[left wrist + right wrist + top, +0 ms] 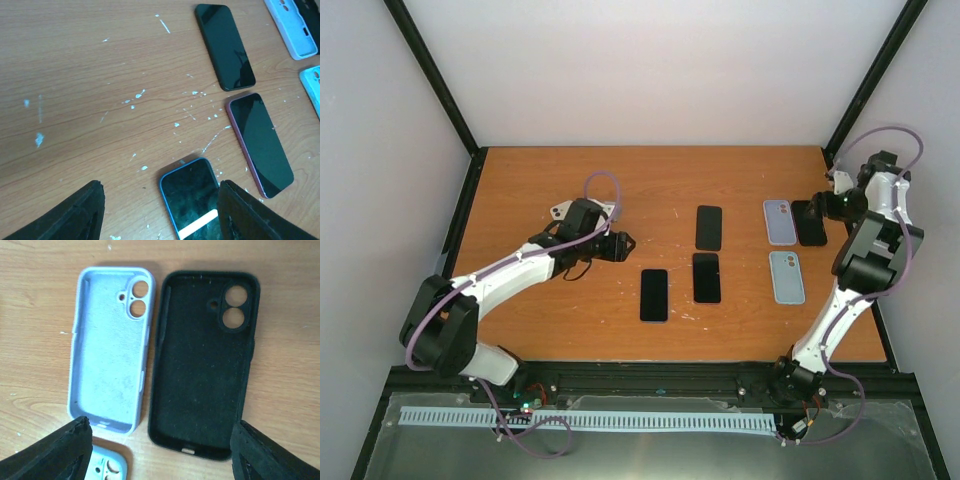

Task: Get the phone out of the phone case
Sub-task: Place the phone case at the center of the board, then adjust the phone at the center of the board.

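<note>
Three phones lie screen up mid-table: one with a blue rim (pixel 654 295), one with a red rim (pixel 706 277) and a black one (pixel 708 227). My left gripper (pixel 625 245) is open and empty, just left of them. In the left wrist view the blue-rimmed phone (pixel 192 195) lies between and beyond my fingers (pixel 80 215), not touched. My right gripper (pixel 814 211) is open above an empty black case (pixel 809 224). In the right wrist view the open gripper (pixel 160 442) hovers over the black case's (pixel 202 362) lower end.
An empty lavender case (pixel 779 221) lies beside the black one, and a light blue case (pixel 786 276) lies nearer me. The lavender case (pixel 110 347) and the light blue case's corner (pixel 107 467) show in the right wrist view. The table's right edge (pixel 865 260) is close.
</note>
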You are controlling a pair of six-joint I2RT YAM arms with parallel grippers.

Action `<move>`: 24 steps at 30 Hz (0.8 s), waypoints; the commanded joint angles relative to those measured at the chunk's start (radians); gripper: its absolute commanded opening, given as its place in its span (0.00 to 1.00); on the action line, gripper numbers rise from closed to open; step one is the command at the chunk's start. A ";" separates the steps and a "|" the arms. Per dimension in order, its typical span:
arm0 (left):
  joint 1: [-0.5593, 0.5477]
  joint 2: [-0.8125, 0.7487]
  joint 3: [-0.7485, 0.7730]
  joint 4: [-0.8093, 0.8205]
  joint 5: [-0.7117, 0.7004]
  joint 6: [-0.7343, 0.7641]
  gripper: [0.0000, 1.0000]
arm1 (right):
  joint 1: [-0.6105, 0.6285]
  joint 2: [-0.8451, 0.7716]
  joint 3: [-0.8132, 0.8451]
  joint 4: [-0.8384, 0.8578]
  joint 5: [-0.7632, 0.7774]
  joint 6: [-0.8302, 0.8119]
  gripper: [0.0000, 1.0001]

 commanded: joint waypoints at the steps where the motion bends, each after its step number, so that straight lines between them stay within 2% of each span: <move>1: -0.028 -0.040 0.018 -0.096 -0.085 -0.021 0.61 | 0.003 -0.164 -0.131 0.186 0.012 0.043 0.76; 5: -0.083 -0.007 0.077 -0.202 -0.128 -0.023 0.59 | 0.030 -0.305 -0.294 0.283 0.022 0.060 0.80; 8: -0.135 0.015 0.127 -0.291 -0.186 -0.077 0.62 | 0.060 -0.442 -0.417 0.311 -0.122 0.119 0.95; 11: -0.198 0.039 0.139 -0.330 -0.209 -0.150 0.66 | 0.161 -0.619 -0.571 0.389 -0.201 0.146 0.98; 13: -0.241 0.074 0.165 -0.365 -0.227 -0.197 0.72 | 0.219 -0.725 -0.677 0.477 -0.218 0.251 1.00; 16: -0.306 0.158 0.237 -0.436 -0.278 -0.260 0.79 | 0.226 -0.837 -0.846 0.640 -0.255 0.380 1.00; 18: -0.340 0.231 0.299 -0.483 -0.293 -0.300 0.88 | 0.225 -0.841 -0.837 0.609 -0.225 0.350 1.00; 19: -0.358 0.262 0.324 -0.496 -0.308 -0.313 0.97 | 0.225 -0.842 -0.828 0.596 -0.213 0.336 1.00; 24: -0.410 0.392 0.425 -0.589 -0.378 -0.411 0.99 | 0.223 -0.855 -0.843 0.579 -0.297 0.328 1.00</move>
